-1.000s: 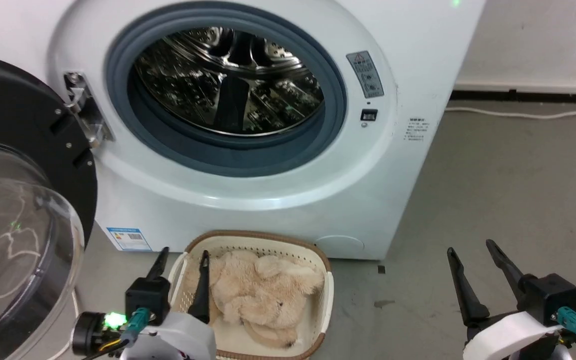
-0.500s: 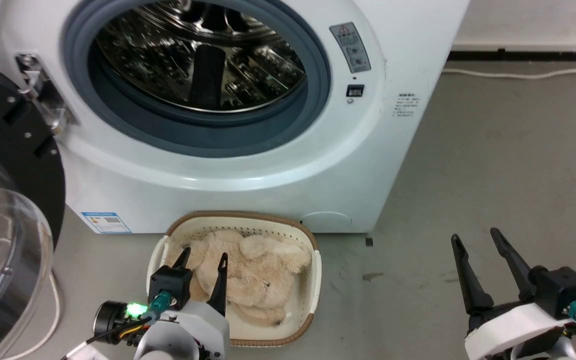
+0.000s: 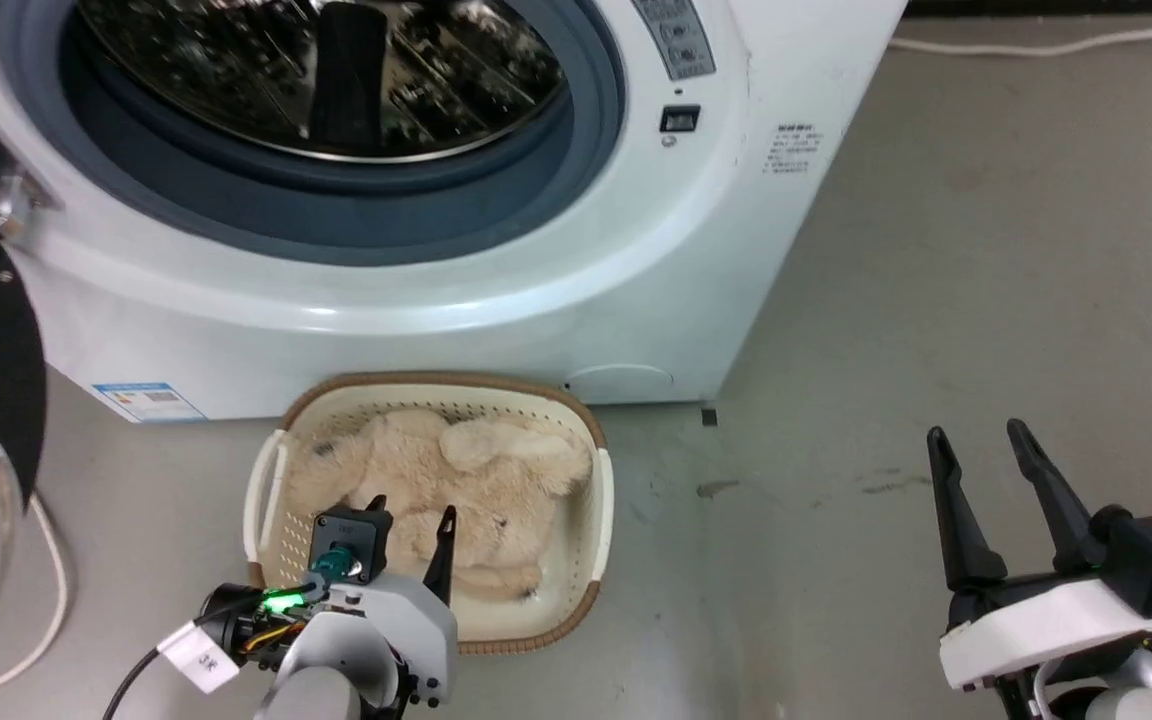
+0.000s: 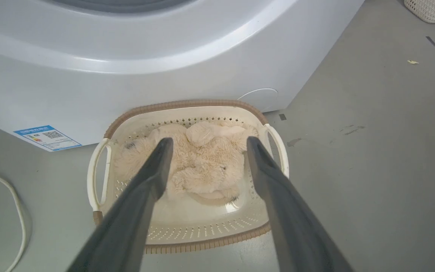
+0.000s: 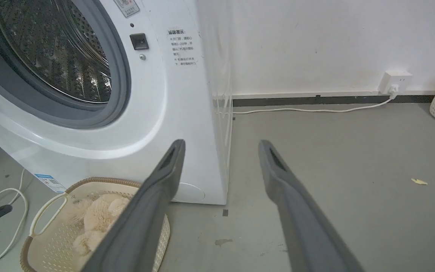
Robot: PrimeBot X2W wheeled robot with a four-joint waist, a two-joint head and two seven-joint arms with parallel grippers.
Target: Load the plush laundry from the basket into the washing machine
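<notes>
Grey floor (image 3: 886,300) | basket (image 3: 436,381) holds plush laundry (image 3: 456,470) | left tool (image 3: 412,506) spread above it | right tool (image 3: 977,430) spread

Left arm: left gripper (image 3: 412,508) of two long dark tapered fingers on a rounded white wrist housing (image 3: 396,625). Lower left of the head view, fingers parted and pointing up that view, nothing held between them. A small green indicator light (image 3: 281,601) is lit beside the wrist.
Right arm: right gripper (image 3: 977,432) of the same dark two-finger build on a curved white wrist shell (image 3: 1036,620). Lower right, fingers spread in a V, empty.
</notes>
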